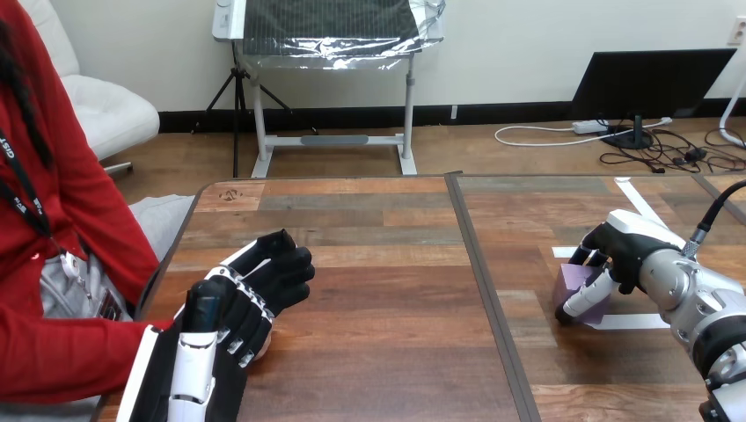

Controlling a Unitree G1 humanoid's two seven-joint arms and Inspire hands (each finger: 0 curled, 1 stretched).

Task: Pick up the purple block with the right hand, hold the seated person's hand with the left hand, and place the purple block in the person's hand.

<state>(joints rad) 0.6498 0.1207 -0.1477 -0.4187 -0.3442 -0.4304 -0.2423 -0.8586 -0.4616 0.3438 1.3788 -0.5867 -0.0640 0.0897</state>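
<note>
The purple block (pixel 580 283) rests on the table's right half, beside white tape marks. My right hand (pixel 626 246) reaches over it from the right, with fingers and thumb curled round it. At the table's left edge my left hand (pixel 236 303) lies palm-up on the person's hand (pixel 263 350). Its fingers reach, loosely bent, out past that hand, which is almost wholly hidden; only a sliver shows under my hand's right edge. The person's red sleeve (pixel 79 356) leads in under my left hand from the left.
The person sits close at the table's left side. A dark seam (pixel 488 299) runs front to back down the wooden table (pixel 387 264) between my two hands. White tape strips (pixel 635 322) lie round the block.
</note>
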